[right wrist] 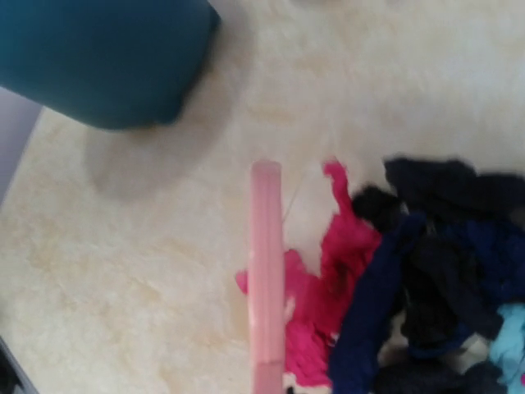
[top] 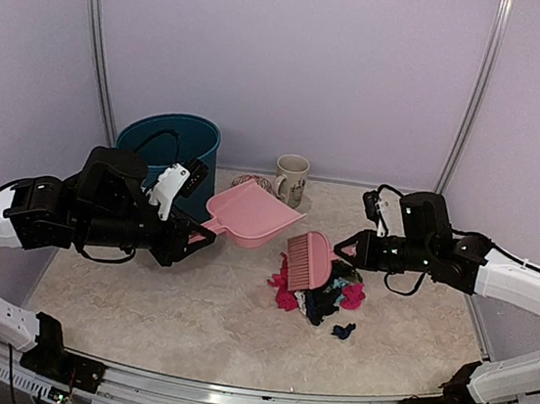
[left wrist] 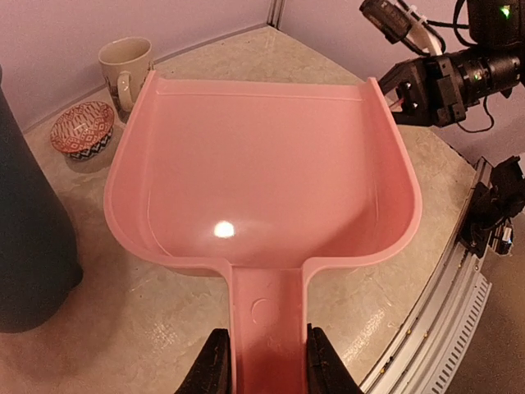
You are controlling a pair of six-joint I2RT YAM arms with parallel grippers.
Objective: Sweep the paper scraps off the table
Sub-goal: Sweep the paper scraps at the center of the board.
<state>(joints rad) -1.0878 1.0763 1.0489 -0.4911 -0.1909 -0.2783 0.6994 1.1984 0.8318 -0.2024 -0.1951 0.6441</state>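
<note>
The paper scraps, black, navy, magenta and teal, lie in a pile on the table right of centre. One navy scrap lies apart, nearer the front. My right gripper is shut on the handle of a pink brush, whose bristles are in the air above the pile's left part. The right wrist view shows the brush edge-on beside the scraps; its own fingers are out of view there. My left gripper is shut on the handle of a pink dustpan, held left of the pile. The dustpan is empty between my fingers.
A teal bin stands at the back left, behind the left arm. A mug and a small patterned bowl stand at the back centre. A metal rail runs along the front edge. Walls close in both sides.
</note>
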